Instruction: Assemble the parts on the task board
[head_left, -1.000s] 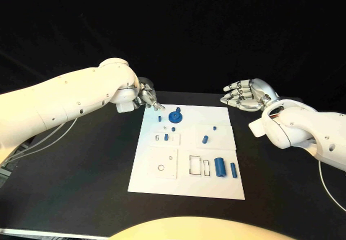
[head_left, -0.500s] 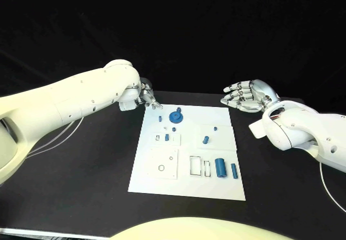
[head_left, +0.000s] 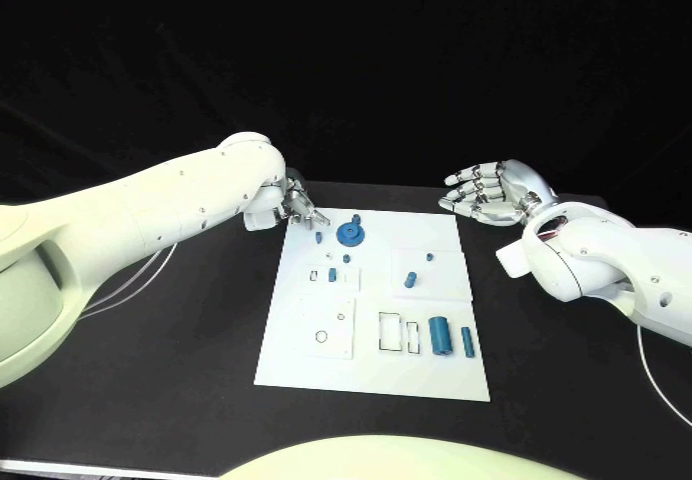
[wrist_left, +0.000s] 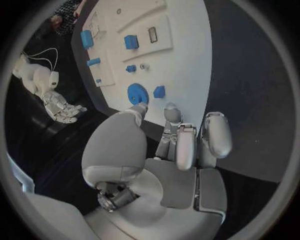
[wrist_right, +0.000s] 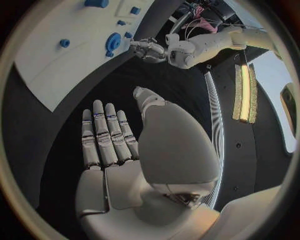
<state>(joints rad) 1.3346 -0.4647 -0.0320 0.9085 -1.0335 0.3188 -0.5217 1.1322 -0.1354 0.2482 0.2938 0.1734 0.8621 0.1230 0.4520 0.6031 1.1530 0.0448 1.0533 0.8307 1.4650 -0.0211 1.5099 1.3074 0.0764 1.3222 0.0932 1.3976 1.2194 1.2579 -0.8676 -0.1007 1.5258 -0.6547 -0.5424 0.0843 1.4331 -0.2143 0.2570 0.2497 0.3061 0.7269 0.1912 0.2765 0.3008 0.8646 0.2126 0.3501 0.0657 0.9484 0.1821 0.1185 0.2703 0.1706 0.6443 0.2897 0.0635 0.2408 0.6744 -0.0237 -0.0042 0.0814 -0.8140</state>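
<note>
Centrally, the flat white task board (head_left: 375, 345) lies on the matte black table (head_left: 173, 370), carrying small blue parts (head_left: 438, 335). Left hand (head_left: 296, 205) fingers curled, empty, at its far-left corner; right hand (head_left: 493, 190) fingers spread, empty, far right.

The task board (head_left: 375, 360) lies mid-table (head_left: 173, 400), left hand (head_left: 299, 205) at its far-left corner.

The left arm reaches in from the left side, its elbow bent. The left robot hand (head_left: 294, 207) points downward with its fingers (wrist_left: 212, 135) drawn close together and nothing visible between them; whether the fingertips touch anything below is hard to tell. The right arm enters from the right side. The right robot hand (head_left: 493, 192) is raised, palm open, its fingers (wrist_right: 103, 132) straight, side by side, holding nothing.
</note>
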